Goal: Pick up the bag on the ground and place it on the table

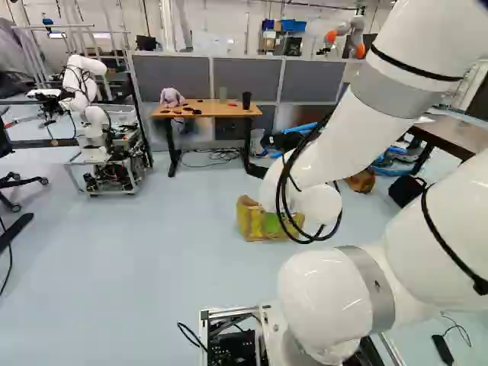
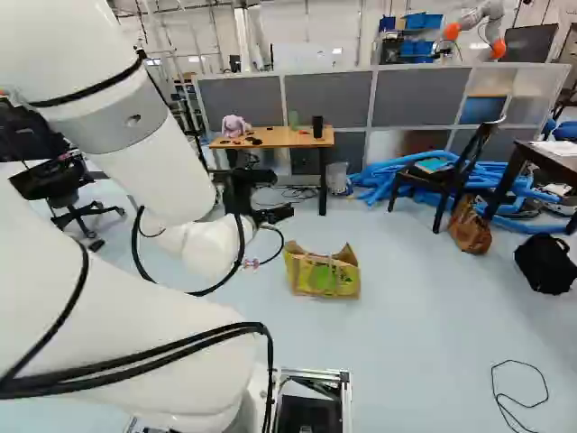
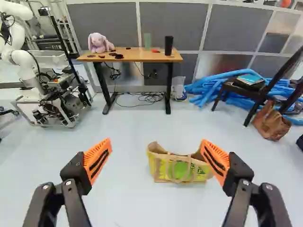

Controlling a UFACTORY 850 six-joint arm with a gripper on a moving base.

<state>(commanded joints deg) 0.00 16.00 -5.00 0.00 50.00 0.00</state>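
My black gripper (image 2: 261, 206) hangs at the arm's end in the right base view, above the floor and nearer than the wooden table (image 2: 288, 140). Seen from the wrist, the gripper (image 3: 156, 144) has its orange-padded fingers spread wide with nothing held. The yellow-and-green bag (image 3: 177, 168) with tan handles stands on the floor ahead, toward the right finger, whose tip overlaps its edge in that view. In the left base view the arm hides part of the bag (image 1: 255, 223). On the wooden table (image 3: 135, 57) are a plush toy, a dark cup and small items.
Another robot (image 1: 95, 122) on a wheeled frame stands left of the table. Right of it lie blue tubes (image 2: 374, 176), then a dark chair (image 2: 442, 176), a brown bag (image 2: 470, 227), a black bag (image 2: 546, 262) and a dark table (image 2: 545, 162). Grey partitions stand behind.
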